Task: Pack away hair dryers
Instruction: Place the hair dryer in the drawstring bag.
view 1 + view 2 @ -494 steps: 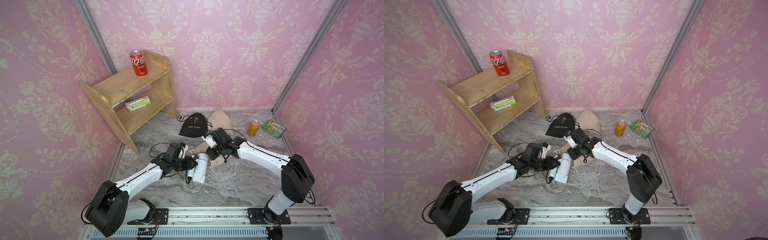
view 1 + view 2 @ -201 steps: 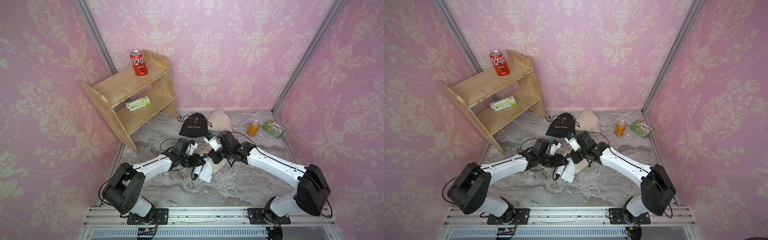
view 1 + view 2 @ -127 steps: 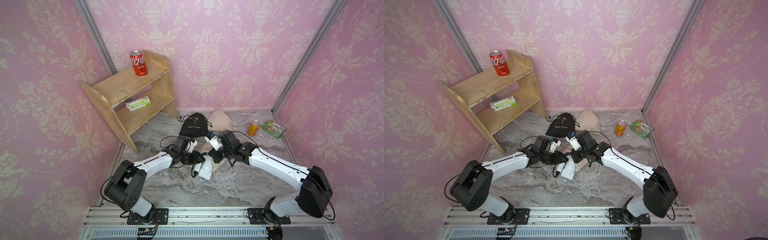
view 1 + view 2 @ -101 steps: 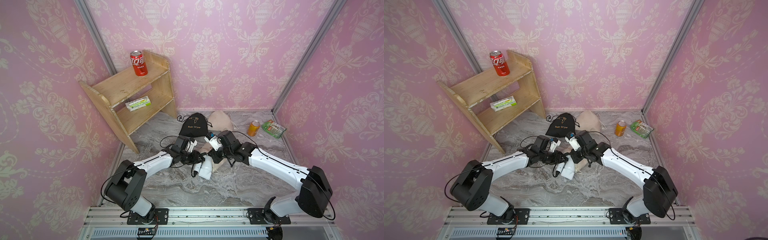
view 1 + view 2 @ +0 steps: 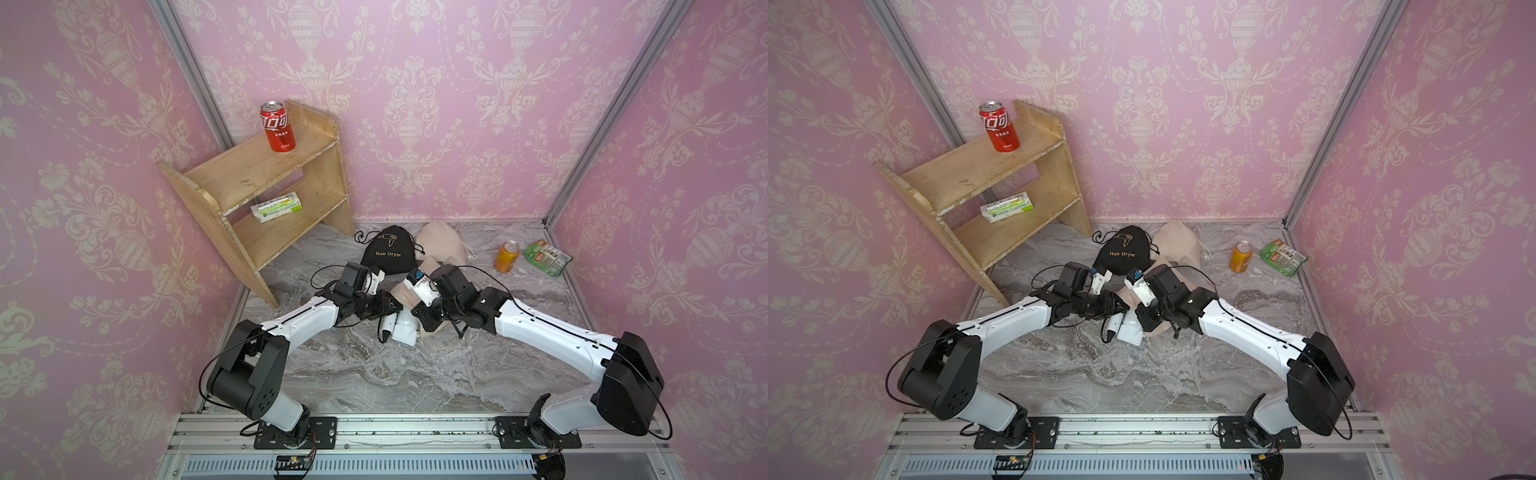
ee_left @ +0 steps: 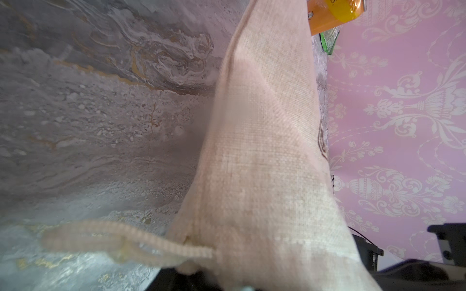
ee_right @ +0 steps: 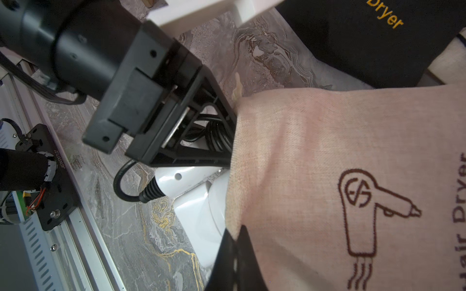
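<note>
A white hair dryer (image 5: 405, 329) (image 5: 1128, 330) is held up over the middle of the marble floor, its barrel end out and its front inside the mouth of a beige pouch (image 5: 406, 289) (image 7: 327, 163) printed "Hair Dryer". My left gripper (image 5: 390, 305) (image 5: 1120, 305) reaches into that mouth, shut on the dryer. The black cord bundle shows between its fingers (image 7: 196, 158), and its tips are hidden by the cloth. My right gripper (image 5: 419, 312) (image 7: 235, 233) is shut on the pouch's rim beside the dryer's white body (image 7: 199, 209). Pouch cloth (image 6: 264, 151) fills the left wrist view.
A black pouch (image 5: 388, 251) and a second beige pouch (image 5: 440, 245) lie just behind the grippers. An orange can (image 5: 507, 257) and a green packet (image 5: 546, 257) sit at the back right. A wooden shelf (image 5: 266, 195) at the back left carries a red can (image 5: 277, 126).
My left gripper has carried the dryer a little farther back into the pouch mouth, so less of the dryer shows. The right gripper has kept its hold on the rim.
</note>
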You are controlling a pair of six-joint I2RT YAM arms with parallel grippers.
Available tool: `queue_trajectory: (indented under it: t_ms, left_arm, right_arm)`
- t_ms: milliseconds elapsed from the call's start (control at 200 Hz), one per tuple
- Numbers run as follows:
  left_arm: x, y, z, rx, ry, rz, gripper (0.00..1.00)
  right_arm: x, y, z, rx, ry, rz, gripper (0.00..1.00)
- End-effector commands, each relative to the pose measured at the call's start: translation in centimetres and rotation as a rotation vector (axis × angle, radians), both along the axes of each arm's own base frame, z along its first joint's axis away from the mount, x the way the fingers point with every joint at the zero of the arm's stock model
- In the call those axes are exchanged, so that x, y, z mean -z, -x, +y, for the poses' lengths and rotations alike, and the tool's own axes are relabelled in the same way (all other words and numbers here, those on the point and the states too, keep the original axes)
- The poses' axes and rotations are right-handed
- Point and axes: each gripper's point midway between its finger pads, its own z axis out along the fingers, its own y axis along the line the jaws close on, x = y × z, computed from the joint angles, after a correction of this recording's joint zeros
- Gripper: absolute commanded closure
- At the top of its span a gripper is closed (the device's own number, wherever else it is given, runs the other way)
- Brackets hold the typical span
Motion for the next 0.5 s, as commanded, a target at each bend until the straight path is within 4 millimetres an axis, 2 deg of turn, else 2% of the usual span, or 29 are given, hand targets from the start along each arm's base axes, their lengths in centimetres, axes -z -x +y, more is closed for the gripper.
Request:
queue_trajectory:
  t_ms: [0, 255, 375, 490]
  left_arm:
    - [-4.4, -1.1, -0.3, -0.010, 0.093, -0.071, 0.88]
    - [-5.7, -1.4, 0.2, -0.052, 0.111, -0.102, 0.88]
    - [-5.5, -1.9, 1.1, -0.097, 0.094, -0.110, 0.88]
    - [-5.1, -2.4, 1.5, -0.133, 0.084, -0.117, 0.88]
  right_arm:
    - [0.5, 0.4, 0.1, -0.016, 0.019, -0.011, 0.95]
    - [2.0, 0.1, 0.5, -0.012, 0.043, 0.017, 0.95]
    - [2.4, 0.4, 0.5, -0.016, 0.054, 0.025, 0.95]
    - [1.9, 0.5, 0.8, -0.010, 0.033, 0.028, 0.95]
